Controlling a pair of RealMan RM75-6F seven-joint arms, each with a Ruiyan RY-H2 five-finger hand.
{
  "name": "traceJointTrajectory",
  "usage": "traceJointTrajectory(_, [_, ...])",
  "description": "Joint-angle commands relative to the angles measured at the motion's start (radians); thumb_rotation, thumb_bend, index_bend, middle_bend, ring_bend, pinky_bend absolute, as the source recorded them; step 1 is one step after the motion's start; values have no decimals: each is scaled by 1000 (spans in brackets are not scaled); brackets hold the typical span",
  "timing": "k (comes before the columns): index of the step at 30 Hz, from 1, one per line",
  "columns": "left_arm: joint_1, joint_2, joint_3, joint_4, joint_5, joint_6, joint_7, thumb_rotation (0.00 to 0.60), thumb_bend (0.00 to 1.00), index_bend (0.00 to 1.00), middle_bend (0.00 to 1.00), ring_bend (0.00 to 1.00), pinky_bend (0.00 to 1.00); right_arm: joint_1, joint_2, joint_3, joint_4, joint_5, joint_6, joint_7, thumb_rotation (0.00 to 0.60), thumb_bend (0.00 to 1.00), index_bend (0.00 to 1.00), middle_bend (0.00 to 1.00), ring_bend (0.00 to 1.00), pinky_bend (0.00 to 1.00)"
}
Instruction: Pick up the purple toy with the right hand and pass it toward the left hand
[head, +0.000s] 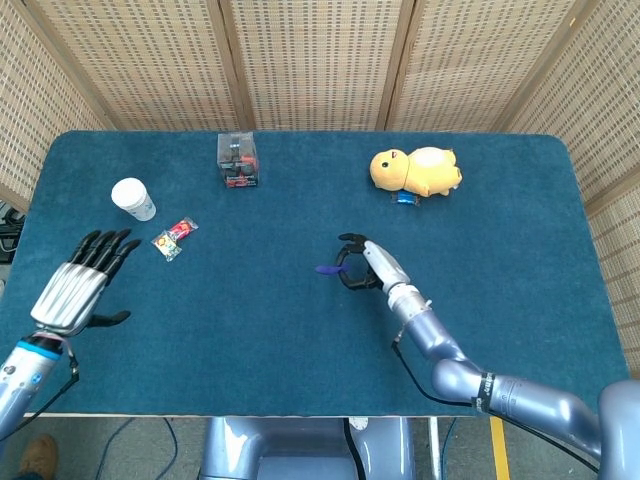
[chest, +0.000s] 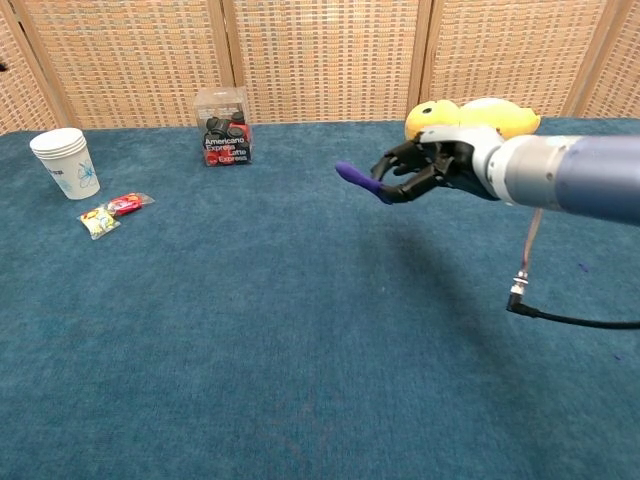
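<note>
The purple toy (head: 328, 269) (chest: 358, 180) is a small slim piece held up off the blue table. My right hand (head: 365, 265) (chest: 425, 167) grips it by one end, so the toy sticks out to the left of the fingers. My left hand (head: 80, 286) hovers over the table's left side with its fingers spread and nothing in it. It does not appear in the chest view. A wide stretch of table lies between the two hands.
A yellow plush duck (head: 415, 170) (chest: 470, 118) lies at the back right, a small blue item (head: 404, 198) by it. A clear box (head: 238, 160) (chest: 224, 126) stands at the back. A white paper cup (head: 133, 198) (chest: 64, 162) and candy packets (head: 174, 237) (chest: 112, 213) lie left.
</note>
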Motion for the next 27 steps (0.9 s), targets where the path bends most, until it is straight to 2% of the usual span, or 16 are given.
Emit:
traceJointTrajectory(1, [-66, -31, -30, 49, 39, -33, -27, 600, 0, 0, 0, 0, 0, 69, 21, 21, -68, 124, 32, -74, 600, 610, 621, 211, 0, 0])
traceJointTrajectory(5, [-148, -88, -49, 91, 73, -82, -44, 600, 6, 50, 0, 0, 0, 132, 13, 19, -99, 236, 89, -144, 600, 609, 623, 211, 0, 0])
traceJointTrajectory(8, [-200, -145, -66, 128, 96, -90, -63, 600, 22, 139, 0, 0, 0, 163, -2, 15, -113, 285, 121, -178, 600, 609, 623, 211, 0, 0])
traceJointTrajectory(13, [-268, -241, -83, 183, 119, -101, -79, 600, 24, 223, 0, 0, 0, 191, -22, 6, -116, 329, 145, -207, 600, 609, 623, 211, 0, 0])
traceJointTrajectory(17, [-320, -320, -88, 204, 115, -130, -54, 600, 28, 249, 0, 0, 0, 208, -34, 2, -112, 354, 161, -224, 600, 610, 623, 211, 0, 0])
traceJointTrajectory(27, [-391, -450, -105, 236, 56, -175, 51, 600, 203, 331, 0, 0, 0, 217, -39, 0, -114, 367, 164, -232, 600, 610, 624, 211, 0, 0])
